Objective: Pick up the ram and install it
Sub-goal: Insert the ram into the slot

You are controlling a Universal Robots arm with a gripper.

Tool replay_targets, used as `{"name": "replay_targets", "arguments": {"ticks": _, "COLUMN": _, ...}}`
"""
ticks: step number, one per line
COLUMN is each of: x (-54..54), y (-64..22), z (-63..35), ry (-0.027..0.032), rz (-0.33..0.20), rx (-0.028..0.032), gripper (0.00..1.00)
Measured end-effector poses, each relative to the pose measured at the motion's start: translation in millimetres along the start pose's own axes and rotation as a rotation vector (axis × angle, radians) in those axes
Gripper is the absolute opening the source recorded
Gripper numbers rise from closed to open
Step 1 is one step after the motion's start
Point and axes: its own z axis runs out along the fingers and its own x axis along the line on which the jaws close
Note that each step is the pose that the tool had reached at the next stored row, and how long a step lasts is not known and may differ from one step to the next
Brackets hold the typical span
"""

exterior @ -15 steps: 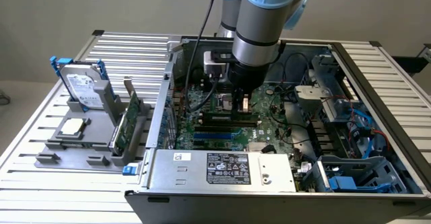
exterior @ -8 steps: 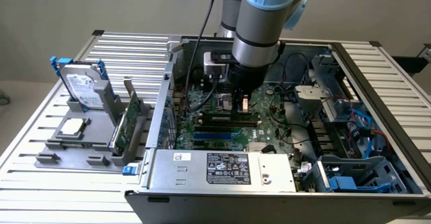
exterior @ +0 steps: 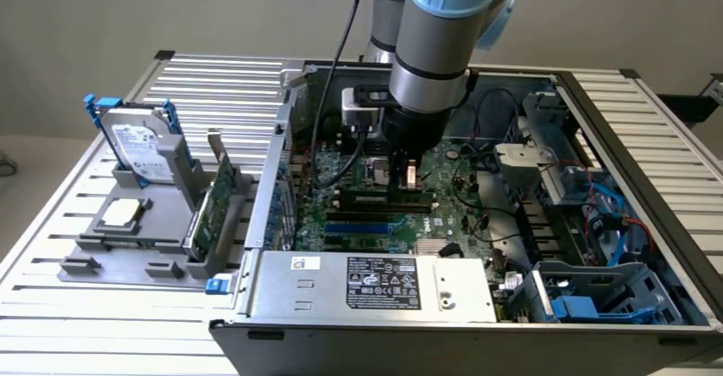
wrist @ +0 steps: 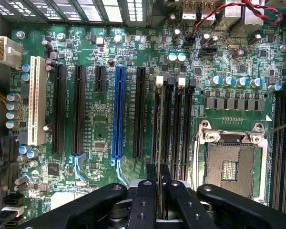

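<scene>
Gripper [wrist: 158,168] down inside the computer case [exterior: 632,223], fingers pinched tight on the ram [wrist: 158,193]; the stick sits edge-on between them, lined up over the black memory slots [wrist: 174,124] on the motherboard [wrist: 100,138]; CPU socket [wrist: 231,167] just beside.

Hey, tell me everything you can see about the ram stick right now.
The ram is a long, thin green board with dark chips, standing on edge inside the open computer case, along the black memory slots of the motherboard. The gripper is closed on its upper edge from above, a finger on each face. From the wrist view it appears edge-on as a thin line, lined up with one slot. Whether it is fully seated cannot be told.
</scene>
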Motion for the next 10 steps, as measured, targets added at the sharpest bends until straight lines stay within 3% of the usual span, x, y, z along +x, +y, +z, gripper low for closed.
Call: {"name": "replay_targets", "arguments": {"ticks": 10, "x": 0.0, "y": 0.0, "z": 0.3, "ry": 0.0007, "rz": -0.007, "rx": -0.0005, "gripper": 0.14}}
